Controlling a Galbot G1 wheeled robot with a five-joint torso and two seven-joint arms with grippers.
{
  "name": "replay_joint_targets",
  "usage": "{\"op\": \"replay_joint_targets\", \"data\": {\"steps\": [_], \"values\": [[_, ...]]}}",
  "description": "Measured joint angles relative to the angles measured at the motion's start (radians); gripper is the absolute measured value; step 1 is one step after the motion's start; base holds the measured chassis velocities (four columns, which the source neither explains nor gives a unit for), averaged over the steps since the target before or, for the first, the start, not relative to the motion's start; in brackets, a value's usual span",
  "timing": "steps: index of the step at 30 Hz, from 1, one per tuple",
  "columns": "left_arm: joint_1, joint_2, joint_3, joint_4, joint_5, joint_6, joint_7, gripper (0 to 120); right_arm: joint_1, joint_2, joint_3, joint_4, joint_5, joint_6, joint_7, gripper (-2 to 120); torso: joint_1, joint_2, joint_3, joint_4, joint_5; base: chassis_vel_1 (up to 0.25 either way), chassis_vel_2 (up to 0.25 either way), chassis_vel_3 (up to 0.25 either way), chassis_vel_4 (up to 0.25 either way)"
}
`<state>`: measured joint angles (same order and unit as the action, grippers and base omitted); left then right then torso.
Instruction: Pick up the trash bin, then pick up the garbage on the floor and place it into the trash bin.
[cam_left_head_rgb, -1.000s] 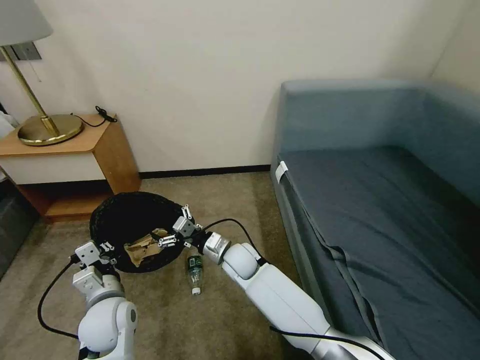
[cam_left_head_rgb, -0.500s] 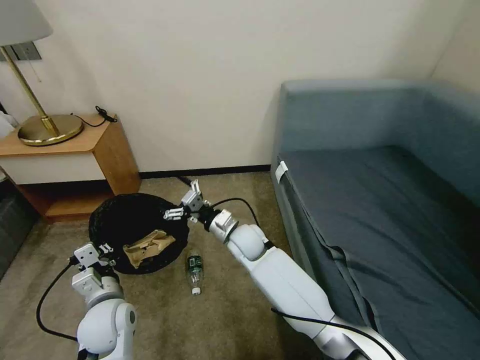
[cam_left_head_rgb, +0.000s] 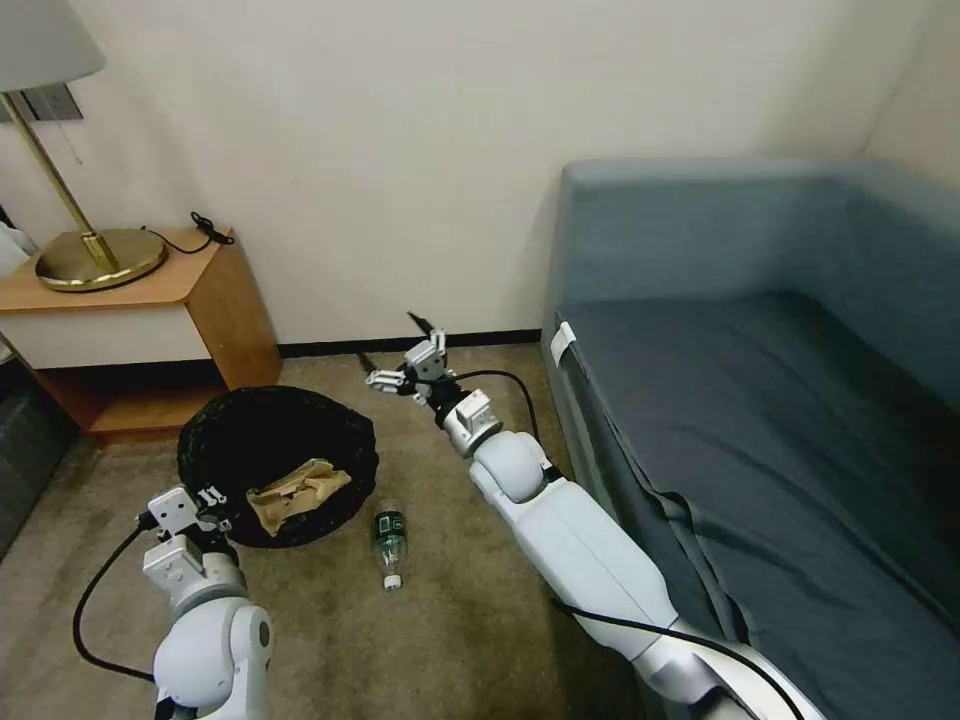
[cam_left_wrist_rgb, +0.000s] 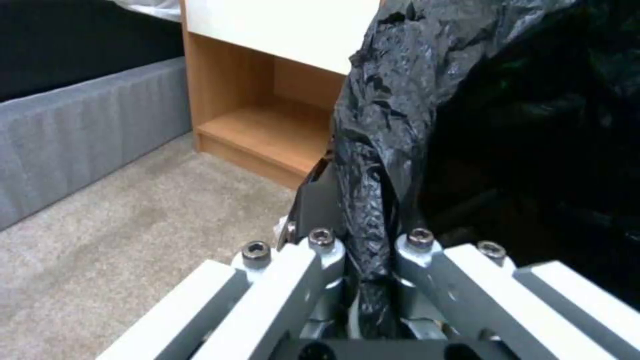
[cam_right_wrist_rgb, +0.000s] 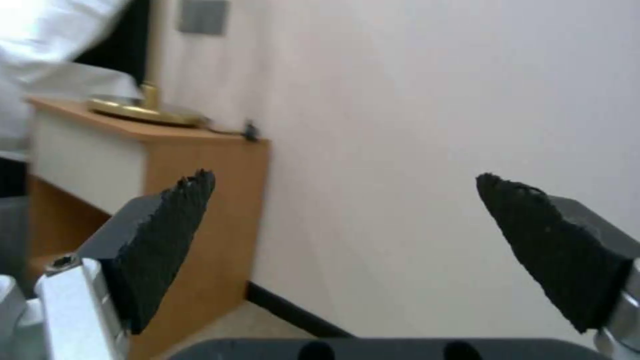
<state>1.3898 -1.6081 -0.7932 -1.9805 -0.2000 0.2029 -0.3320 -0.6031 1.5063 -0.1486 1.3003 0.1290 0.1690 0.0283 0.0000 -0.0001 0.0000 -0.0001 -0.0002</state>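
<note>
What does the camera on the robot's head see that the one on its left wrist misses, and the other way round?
Head camera alone: the blue sofa, the clear bottle lying on the carpet, the tan paper bag inside the bin, the brass lamp, and the right hand raised and open beyond the bin. Left wrist camera alone: a close look at the left hand shut on the bin's black liner. Both share the trash bin, the wooden nightstand and the carpet.

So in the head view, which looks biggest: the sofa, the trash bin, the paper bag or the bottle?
1. Blue sofa, by far.
2. Trash bin, held at its rim by the left pincer.
3. Crumpled paper bag, inside the bin.
4. Small bottle, on the carpet.
</note>
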Motion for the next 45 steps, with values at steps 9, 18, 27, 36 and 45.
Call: {"op": "replay_joint_targets", "data": {"steps": [9, 18, 27, 36, 45], "values": [[-0.001, 0.000, -0.006, -0.009, -0.003, 0.000, 0.000, 4, 0.022, 0.033, -0.006, -0.078, 0.038, -0.144, 0.166, 100, 0.000, 0.000, 0.000, 0.0001, 0.0000, 0.000, 0.000, 0.000, 0.000], [0.003, 0.000, -0.009, -0.011, -0.006, 0.000, 0.001, 4, 0.035, 0.056, -0.005, -0.142, 0.094, -0.239, 0.224, 100, 0.000, 0.000, 0.000, 0.0001, 0.0001, 0.000, 0.000, 0.000, 0.000], [0.005, 0.000, -0.009, -0.015, -0.007, 0.001, 0.001, 4, 0.050, 0.085, -0.005, -0.228, 0.175, -0.307, 0.246, 100, 0.000, 0.000, 0.000, 0.0002, 0.0001, 0.000, 0.000, 0.000, 0.000], [0.009, 0.000, -0.006, -0.019, -0.007, 0.001, 0.001, 4, 0.071, 0.103, 0.000, -0.290, 0.233, -0.387, 0.245, 100, 0.000, 0.000, 0.000, 0.0001, 0.0002, 0.000, 0.000, 0.000, 0.000], [0.017, 0.000, -0.006, -0.030, -0.008, 0.001, 0.001, 4, 0.071, 0.103, -0.008, -0.329, 0.272, -0.463, 0.229, 100, 0.000, 0.000, 0.000, 0.0002, 0.0003, 0.000, 0.000, 0.000, 0.000]]}}
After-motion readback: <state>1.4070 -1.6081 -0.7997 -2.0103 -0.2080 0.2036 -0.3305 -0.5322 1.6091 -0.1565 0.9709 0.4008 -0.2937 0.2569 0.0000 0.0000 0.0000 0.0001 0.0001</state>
